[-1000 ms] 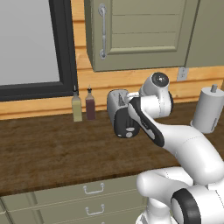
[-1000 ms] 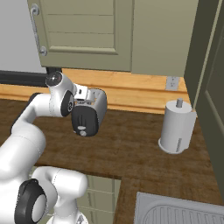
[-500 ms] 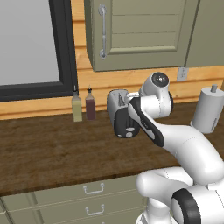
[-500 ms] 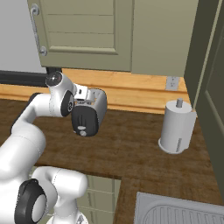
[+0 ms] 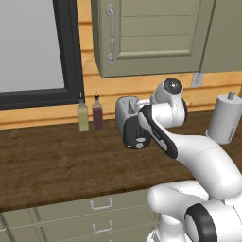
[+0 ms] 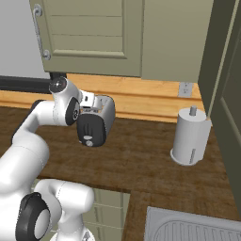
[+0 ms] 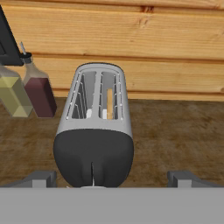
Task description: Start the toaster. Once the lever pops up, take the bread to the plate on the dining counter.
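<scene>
Gripper [image 7: 111,177] jaws stand wide apart and hold nothing, the two dark fingertips [image 7: 40,177] flanking the black end of the toaster [image 7: 95,131] just ahead. Nothing has moved over the last second: arm, hand and toaster sit exactly as before, while the start lever looks pressed down and the toasting step seems under way. The toaster stands on the dark wood counter [image 5: 52,160] against the plank wall, with the bread [image 7: 109,104] a thin tan slice upright in its right-hand slot. The hand view alone reveals that slice and the open slots; from the base cameras the toaster [image 5: 128,124] shows chiefly its black end panel and knob. Two bottles [image 5: 90,113] stand just left of it, and a paper-towel roll [image 6: 190,137] sits well apart to its right.
</scene>
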